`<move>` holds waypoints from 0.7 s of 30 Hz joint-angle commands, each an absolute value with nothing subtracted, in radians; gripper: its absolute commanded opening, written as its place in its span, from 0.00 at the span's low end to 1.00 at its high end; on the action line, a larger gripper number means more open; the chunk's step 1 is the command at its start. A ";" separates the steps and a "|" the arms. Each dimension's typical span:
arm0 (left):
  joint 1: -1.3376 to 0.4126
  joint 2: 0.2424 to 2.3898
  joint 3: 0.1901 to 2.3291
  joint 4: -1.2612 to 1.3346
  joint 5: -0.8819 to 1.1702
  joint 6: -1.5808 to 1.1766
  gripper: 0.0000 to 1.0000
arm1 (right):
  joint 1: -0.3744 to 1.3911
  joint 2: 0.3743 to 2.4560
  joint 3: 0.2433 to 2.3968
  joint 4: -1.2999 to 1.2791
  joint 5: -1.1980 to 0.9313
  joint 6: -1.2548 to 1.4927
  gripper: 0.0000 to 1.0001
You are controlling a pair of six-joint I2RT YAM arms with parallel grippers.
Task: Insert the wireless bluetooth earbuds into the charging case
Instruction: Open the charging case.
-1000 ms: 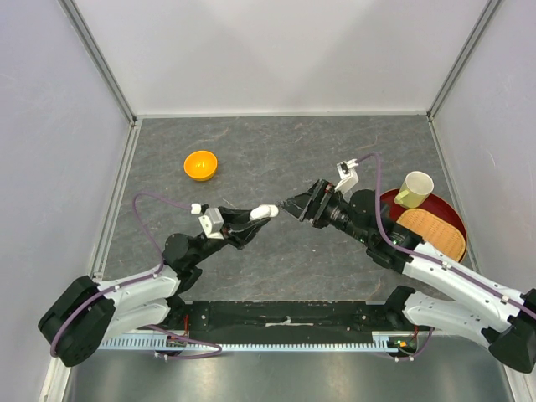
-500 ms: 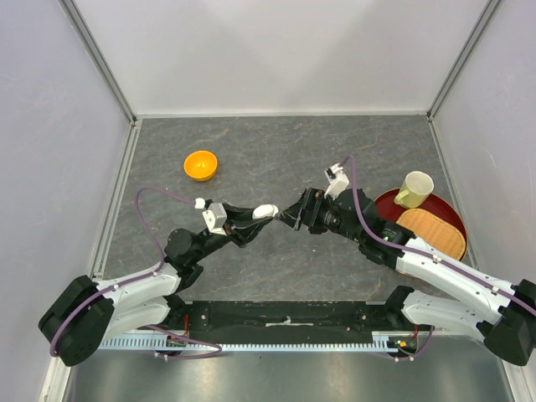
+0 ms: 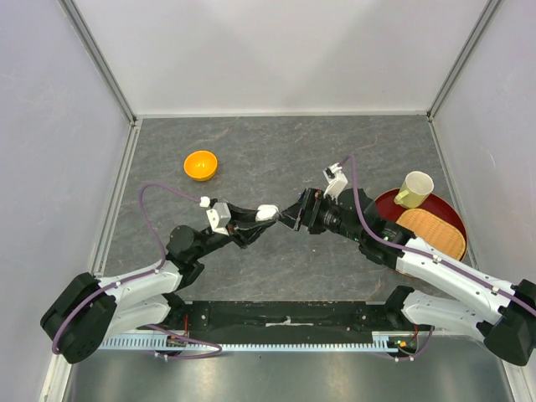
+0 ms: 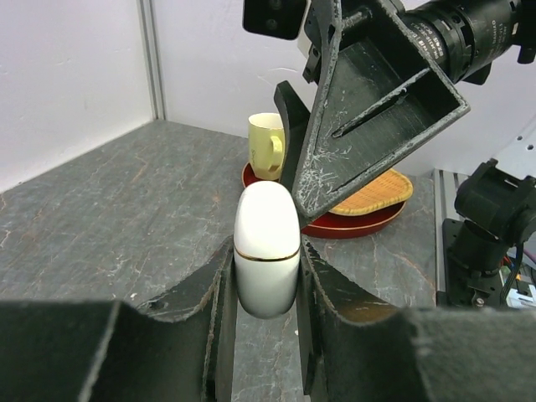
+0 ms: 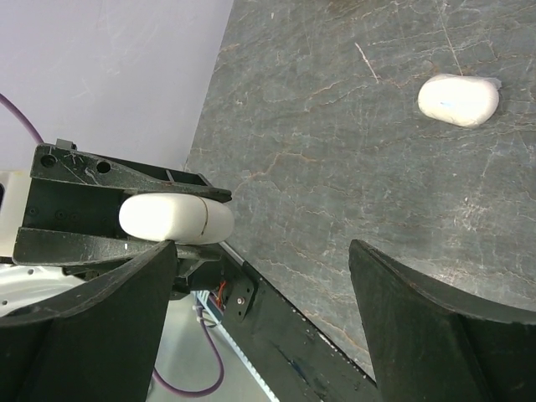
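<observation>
From above, the left fingers [image 3: 244, 209] clamp a white charging case [image 3: 268, 211] above the middle of the desk [image 3: 276, 142]. The right fingers [image 3: 293, 216] gape wide just beside the case. An orange bowl [image 3: 201, 165] sits toward the far left. A red tray [image 3: 448, 213] at the right edge carries a cup [image 3: 415, 188] and a woven mat [image 3: 431, 233].

In the left wrist view, the case [image 4: 266, 251] stands upright between the left fingers [image 4: 201, 310], with a right finger [image 4: 377, 109] just behind its top.

In the right wrist view, the right fingers [image 5: 84, 335] are spread wide. The held case [image 5: 176, 218] is near one of them, and a second white case [image 5: 458, 100] lies on the desk. No earbud can be made out.
</observation>
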State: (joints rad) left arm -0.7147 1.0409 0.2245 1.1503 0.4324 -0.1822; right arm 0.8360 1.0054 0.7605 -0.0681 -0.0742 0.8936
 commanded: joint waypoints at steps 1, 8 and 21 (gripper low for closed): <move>-0.715 1.043 0.265 1.189 0.564 -0.164 0.02 | 0.841 0.997 0.781 -0.014 -0.069 0.902 0.90; -0.716 1.032 0.264 1.178 0.638 -0.129 0.02 | 0.841 0.983 0.769 -0.006 -0.054 0.922 0.90; -0.715 1.019 0.258 1.121 0.548 -0.115 0.02 | 0.842 0.960 0.775 0.043 -0.080 0.934 0.91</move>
State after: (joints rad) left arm -0.7113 1.0393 0.2310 1.1290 0.6029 -0.1619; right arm 0.8387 0.9882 0.7601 -0.0116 -0.0727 0.9279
